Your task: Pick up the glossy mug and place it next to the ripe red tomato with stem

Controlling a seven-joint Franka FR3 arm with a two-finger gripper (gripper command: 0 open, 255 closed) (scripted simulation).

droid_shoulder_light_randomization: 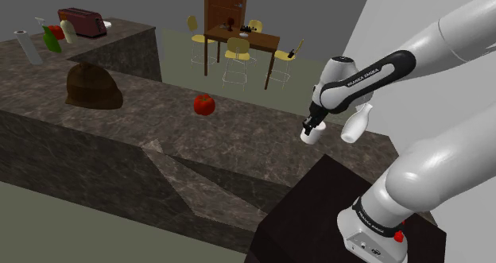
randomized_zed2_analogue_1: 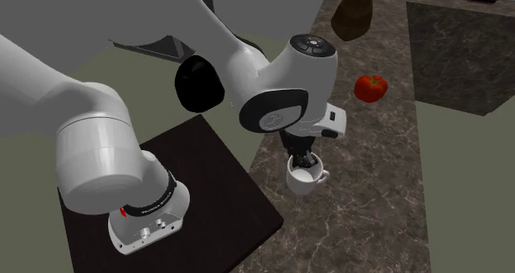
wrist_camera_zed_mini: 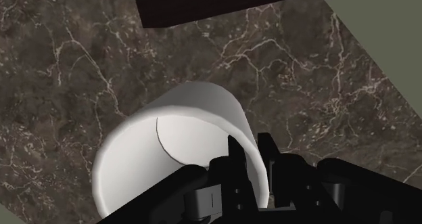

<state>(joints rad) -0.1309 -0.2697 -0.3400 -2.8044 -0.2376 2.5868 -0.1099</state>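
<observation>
Your gripper [randomized_zed2_analogue_1: 304, 159] clamps white mug [randomized_zed2_analogue_1: 302, 181] by rim wall, one finger inside, one outside. Mug upright, centre of second exterior view. Red tomato [randomized_zed2_analogue_1: 371, 87] lies upper right of mug, well apart on marble counter [randomized_zed2_analogue_1: 371, 209]. Likely carry that way.

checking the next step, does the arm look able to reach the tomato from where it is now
Probably yes: the claw grips the white mug by its rim, and bare veined counter runs to the red tomato with nothing between.
</observation>
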